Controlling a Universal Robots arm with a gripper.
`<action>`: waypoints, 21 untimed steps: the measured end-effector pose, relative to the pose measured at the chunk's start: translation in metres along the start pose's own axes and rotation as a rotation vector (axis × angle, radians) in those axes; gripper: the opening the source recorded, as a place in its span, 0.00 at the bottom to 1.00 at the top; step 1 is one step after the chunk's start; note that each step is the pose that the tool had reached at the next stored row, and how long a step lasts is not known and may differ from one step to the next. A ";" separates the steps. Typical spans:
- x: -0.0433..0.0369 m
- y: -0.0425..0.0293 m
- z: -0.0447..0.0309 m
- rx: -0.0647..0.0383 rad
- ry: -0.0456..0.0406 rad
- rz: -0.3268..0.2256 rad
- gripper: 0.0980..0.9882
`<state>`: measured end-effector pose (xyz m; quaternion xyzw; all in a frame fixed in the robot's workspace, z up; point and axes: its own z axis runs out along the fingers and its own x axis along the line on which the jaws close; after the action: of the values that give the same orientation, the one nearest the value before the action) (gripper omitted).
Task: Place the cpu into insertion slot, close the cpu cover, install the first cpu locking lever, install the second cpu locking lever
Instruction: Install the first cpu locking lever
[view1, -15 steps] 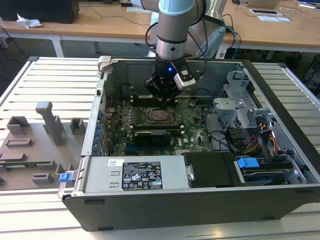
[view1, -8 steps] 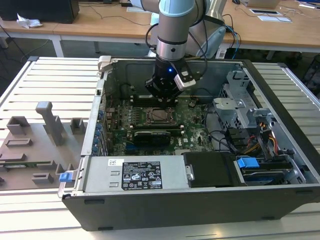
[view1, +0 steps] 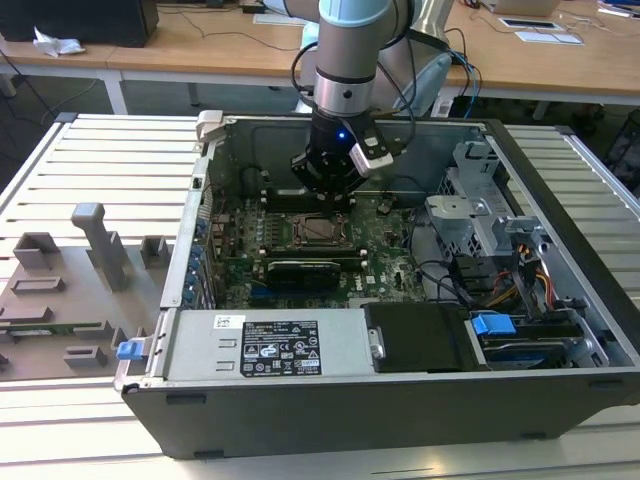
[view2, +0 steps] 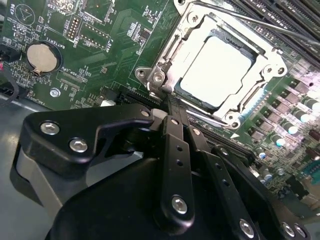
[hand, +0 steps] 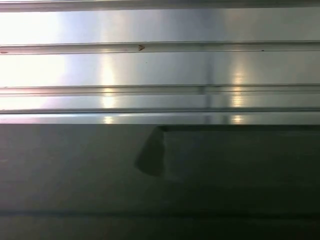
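Observation:
In the second wrist view the cpu (view2: 215, 70) lies flat in the insertion slot (view2: 186, 97), its pale face showing through the window of the cpu cover (view2: 272, 70), which is folded down over it. One thin locking lever (view2: 260, 22) runs along the far side of the cover. Another (view2: 210, 120) lies along the side nearest the fingers. My gripper (view2: 172, 112) is shut with nothing between its black fingers (view2: 175, 150), its tips just beside the cover's hinge corner (view2: 157, 77). In the exterior view my gripper (view1: 325, 198) hangs just above the insertion slot (view1: 321, 230) inside the open computer case.
A coin battery (view2: 42, 56) sits on the green board. A long black card (view1: 305, 270) lies in front of the socket, then the power supply (view1: 270, 345). A drive cage and cables (view1: 480, 225) stand at the exterior view's right. Grey fixtures (view1: 90, 250) stand outside the case.

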<state>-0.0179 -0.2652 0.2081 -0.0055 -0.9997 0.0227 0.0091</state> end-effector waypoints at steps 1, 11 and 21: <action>0.0000 0.0000 0.0001 0.000 -0.0002 0.000 0.01; -0.0006 -0.0042 0.0074 0.000 0.0097 -0.001 0.01; -0.0005 -0.0111 0.0025 -0.020 0.0070 -0.001 0.01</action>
<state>-0.0176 -0.2764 0.2061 -0.0051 -0.9998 0.0129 0.0126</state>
